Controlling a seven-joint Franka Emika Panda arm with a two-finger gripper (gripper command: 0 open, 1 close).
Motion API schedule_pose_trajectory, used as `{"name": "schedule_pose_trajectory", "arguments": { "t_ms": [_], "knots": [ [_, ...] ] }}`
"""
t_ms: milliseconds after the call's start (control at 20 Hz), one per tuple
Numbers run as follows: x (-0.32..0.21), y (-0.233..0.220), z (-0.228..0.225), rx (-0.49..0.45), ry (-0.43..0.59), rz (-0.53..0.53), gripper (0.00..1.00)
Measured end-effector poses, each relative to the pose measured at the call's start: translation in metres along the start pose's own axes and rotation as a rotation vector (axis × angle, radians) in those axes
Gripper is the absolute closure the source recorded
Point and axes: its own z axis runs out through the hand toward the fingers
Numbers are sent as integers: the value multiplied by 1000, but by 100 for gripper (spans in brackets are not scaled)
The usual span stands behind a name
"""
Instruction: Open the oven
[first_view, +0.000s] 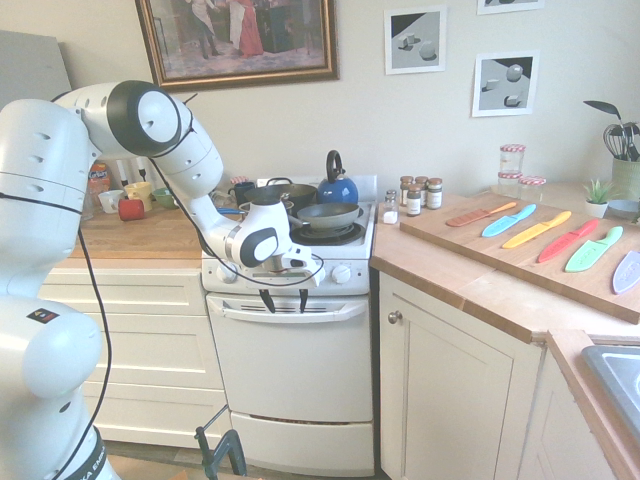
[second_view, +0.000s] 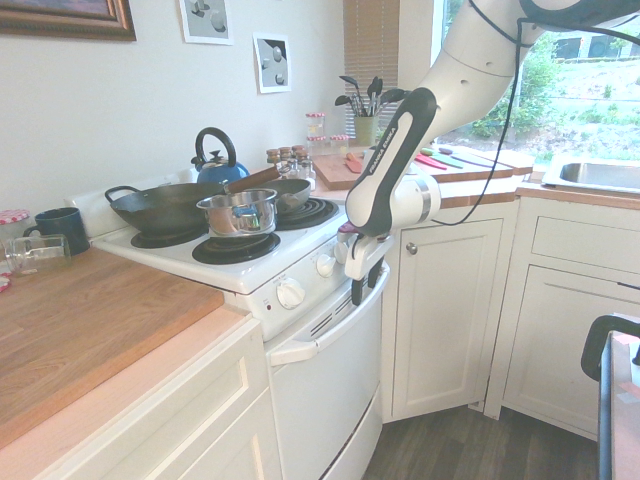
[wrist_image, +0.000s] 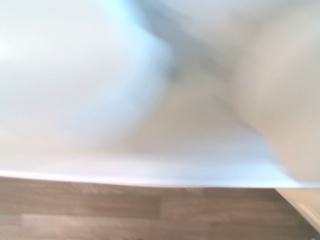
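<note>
1. Two dark fingers of the white arm's gripper (first_view: 284, 299) pointed straight down, spread apart and holding nothing, their tips just in front of the wide curved white door handle (first_view: 290, 312), apparently positioned to hook or straddle it for a pull.
2. That handle belonged to the white freestanding oven (first_view: 290, 370), set between cream cabinets (first_view: 140, 345) under wooden worktops (first_view: 135, 235); its door appeared shut.
3. On the black burners stood a blue kettle (first_view: 337, 185), a dark wok (second_view: 165, 205) and a steel saucepan (second_view: 238, 212), well clear of the door's swing.
4. Along the right worktop's back edge sat spice jars (first_view: 418, 195); coloured knives (first_view: 540, 232) lay on a wooden board (first_view: 520, 255) there.
5. In the wrist view only blurred white surface above wood-look flooring (wrist_image: 150, 215) showed.
6. Framed pictures hung on the pale kitchen wall.
</note>
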Motion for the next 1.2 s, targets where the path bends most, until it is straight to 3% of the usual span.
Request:
{"name": "schedule_pose_trajectory", "arguments": {
  "t_ms": [300,850,1050,1200],
  "knots": [
    [-14,86,64,-104,-108,14,0],
    [-70,155,93,-63,-145,3,0],
    [-73,184,65,-46,-137,25,0],
    [-59,270,-2,-119,-91,152,0]
  ]
}}
